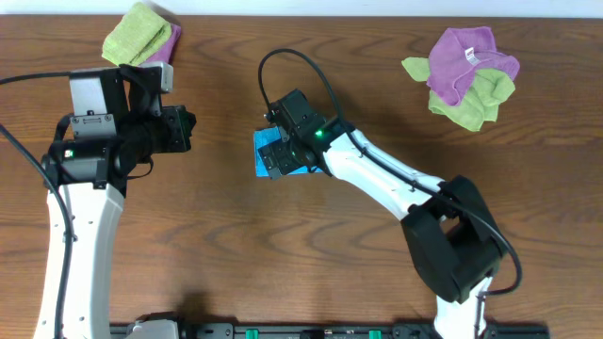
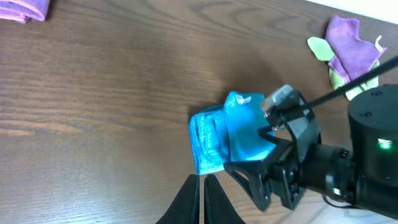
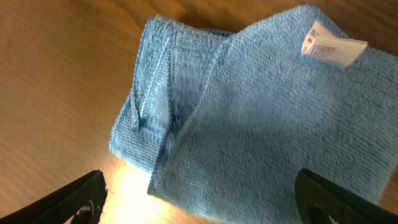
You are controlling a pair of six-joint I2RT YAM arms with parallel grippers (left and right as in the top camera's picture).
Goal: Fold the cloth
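The cloth (image 1: 265,152) is bright blue and lies folded into a small bundle on the wooden table (image 1: 377,282). Its white tag (image 3: 331,47) faces up. In the left wrist view the cloth (image 2: 230,134) shows layered edges on its left side. My right gripper (image 1: 283,156) hovers right over it, open, with the dark fingers (image 3: 74,198) standing wide, one beside the cloth (image 3: 261,112) and the other over it, and nothing pinched. My left gripper (image 2: 202,179) is shut and empty, raised well above the table; from overhead the left gripper (image 1: 188,127) sits to the cloth's left.
A purple and lime-green cloth pile (image 1: 466,75) lies at the back right. Another lime-green and purple folded pair (image 1: 141,33) sits at the back left, behind the left arm. The right arm's base (image 1: 452,245) stands at the front right.
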